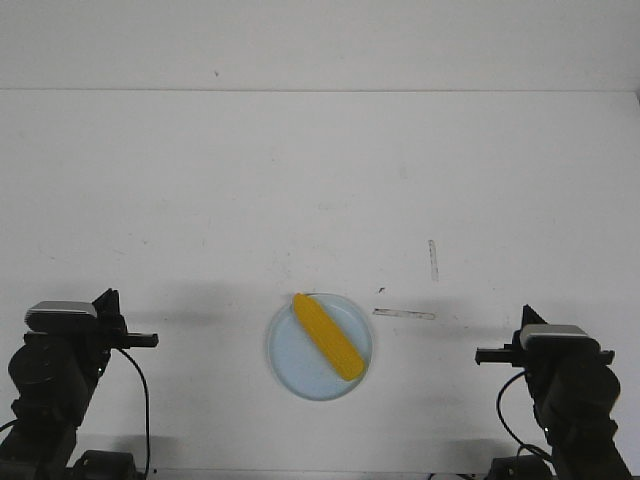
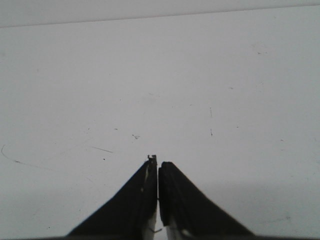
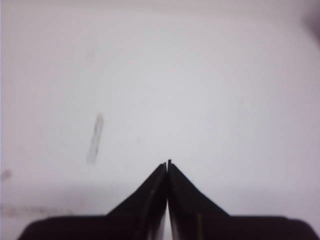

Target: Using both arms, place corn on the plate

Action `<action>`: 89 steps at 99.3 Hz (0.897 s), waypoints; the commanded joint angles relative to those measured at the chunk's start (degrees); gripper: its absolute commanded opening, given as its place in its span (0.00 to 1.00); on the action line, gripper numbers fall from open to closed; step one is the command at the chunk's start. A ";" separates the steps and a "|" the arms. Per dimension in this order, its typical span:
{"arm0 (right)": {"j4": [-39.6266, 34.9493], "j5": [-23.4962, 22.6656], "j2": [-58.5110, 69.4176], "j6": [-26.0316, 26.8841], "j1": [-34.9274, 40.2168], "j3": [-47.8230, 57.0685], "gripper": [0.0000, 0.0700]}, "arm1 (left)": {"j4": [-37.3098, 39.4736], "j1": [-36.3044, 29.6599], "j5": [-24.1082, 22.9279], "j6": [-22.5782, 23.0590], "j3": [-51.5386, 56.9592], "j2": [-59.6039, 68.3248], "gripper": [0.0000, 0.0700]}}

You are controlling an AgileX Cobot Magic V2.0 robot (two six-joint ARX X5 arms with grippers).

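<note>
The corn lies diagonally on the plate, low in the frame's centre. Two pale scuff marks streak the white table right of the plate. The left gripper and right gripper flank the plate, well apart from it, fingers pressed together and empty. No writing shows.

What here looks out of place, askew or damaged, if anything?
Nothing serious. The corn lies diagonally on the plate, its lower tip near the rim. Two tape-like strips sit on the table beyond the plate. Both the left gripper and right gripper are shut and empty.
</note>
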 commanded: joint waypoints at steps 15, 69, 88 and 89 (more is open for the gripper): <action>0.85 -0.17 -8.04 -0.26 0.09 0.20 0.00 | 0.59 0.00 0.09 -0.26 0.55 0.13 0.00; 0.85 0.39 -11.65 -0.26 0.09 0.20 0.00 | 0.59 0.00 0.07 -0.24 0.55 -0.02 0.00; 0.85 0.39 -11.65 -0.26 0.09 0.20 0.00 | 0.59 0.00 0.07 -0.24 0.55 -0.46 0.00; 0.85 0.39 -11.65 -0.26 0.09 0.20 0.00 | 0.59 0.00 0.07 -0.24 0.55 -0.52 0.00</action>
